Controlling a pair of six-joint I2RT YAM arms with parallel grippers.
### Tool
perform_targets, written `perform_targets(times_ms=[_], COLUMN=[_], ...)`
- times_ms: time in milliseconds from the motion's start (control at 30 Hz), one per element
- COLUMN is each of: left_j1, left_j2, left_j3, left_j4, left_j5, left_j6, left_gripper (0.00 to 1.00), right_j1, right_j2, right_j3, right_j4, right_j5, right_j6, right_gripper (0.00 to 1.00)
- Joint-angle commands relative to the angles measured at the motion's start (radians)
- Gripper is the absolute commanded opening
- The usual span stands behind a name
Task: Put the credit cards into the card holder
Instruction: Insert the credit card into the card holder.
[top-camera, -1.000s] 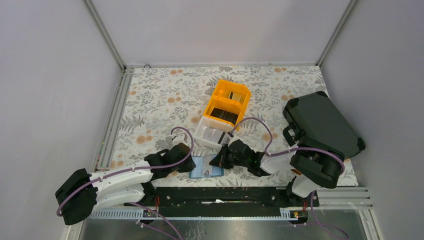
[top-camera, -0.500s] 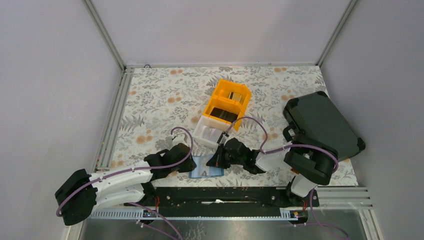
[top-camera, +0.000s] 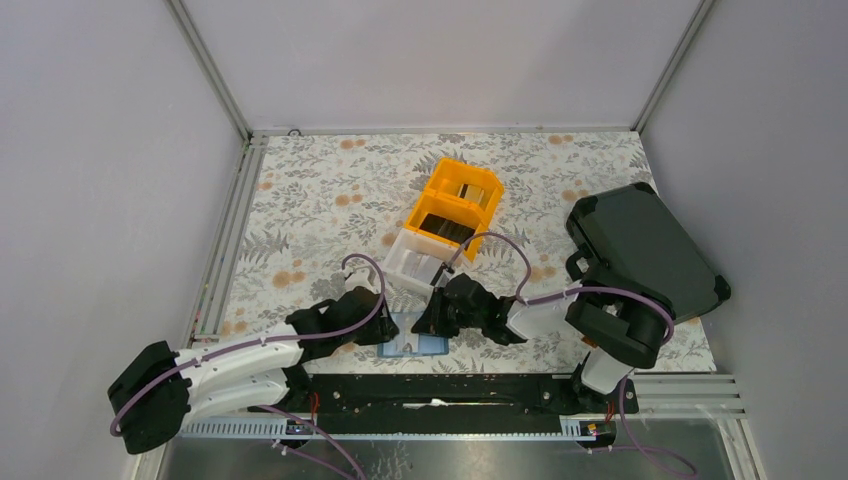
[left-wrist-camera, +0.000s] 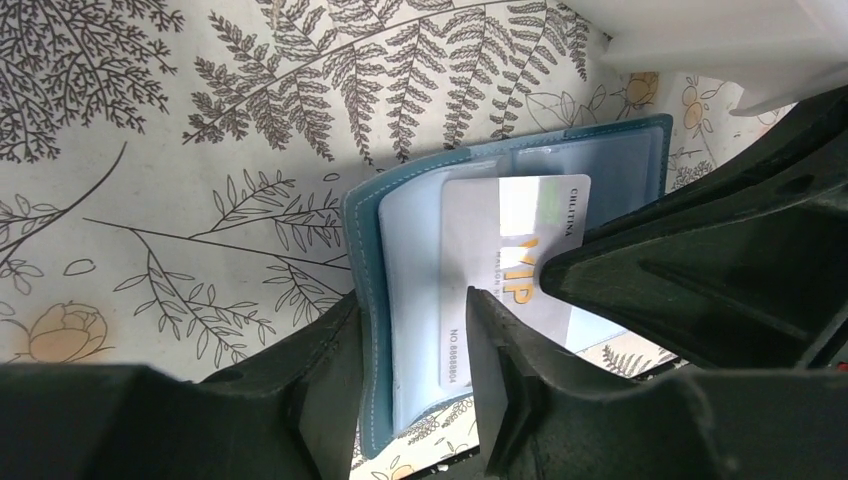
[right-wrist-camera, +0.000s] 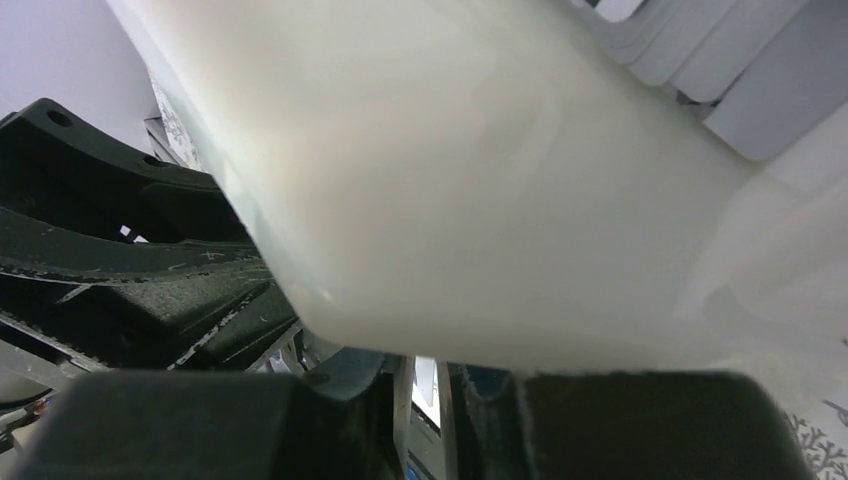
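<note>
The teal card holder (left-wrist-camera: 410, 250) lies open on the floral table near the front edge (top-camera: 410, 343). A pale credit card (left-wrist-camera: 510, 230) marked VIP sits partly inside its light-blue pocket. My left gripper (left-wrist-camera: 412, 300) is open, its fingers standing either side of the holder's left flap (top-camera: 385, 330). My right gripper (top-camera: 430, 320) hangs over the card's right end, where its black fingers (left-wrist-camera: 640, 270) cover the card's edge. In the right wrist view its jaws (right-wrist-camera: 425, 375) stand a narrow slit apart, with a pale sliver showing through. More dark cards stand in the orange bin (top-camera: 445, 230).
A white bin (top-camera: 418, 262) sits just behind the holder and fills the right wrist view (right-wrist-camera: 450, 180), close above the fingers. An orange bin (top-camera: 460, 195) joins it at the back. A large black case (top-camera: 640, 250) lies at the right. The black rail (top-camera: 450, 385) runs along the front.
My left gripper's jaws have spread apart around the holder's flap. The right gripper has crept left over the holder and its jaws have parted slightly.
</note>
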Motion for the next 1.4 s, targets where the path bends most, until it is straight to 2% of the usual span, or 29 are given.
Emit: perform_targets(times_ms=[0, 333, 1100, 1367], left_j1=[0.001, 0.0, 0.0, 0.0], left_j2=[-0.007, -0.015, -0.038, -0.117], left_j3=[-0.03, -0.036, -0.052, -0.096], left_j4=[-0.077, -0.072, 0.036, 0.209], left_j5=[0.001, -0.004, 0.049, 0.12], left_j6=[-0.001, 0.0, 0.006, -0.03], left_gripper=[0.42, 0.41, 0.37, 0.38], right_j1=[0.011, 0.019, 0.061, 0.065], right_j2=[-0.037, -0.127, -0.209, -0.238], right_j3=[-0.001, -0.028, 0.087, 0.125], right_j4=[-0.097, -0.158, -0.412, -0.49], right_j5=[0.04, 0.096, 0.263, 0.325], right_j6=[-0.016, -0.022, -0.154, -0.22], right_gripper=[0.22, 0.44, 0.55, 0.59])
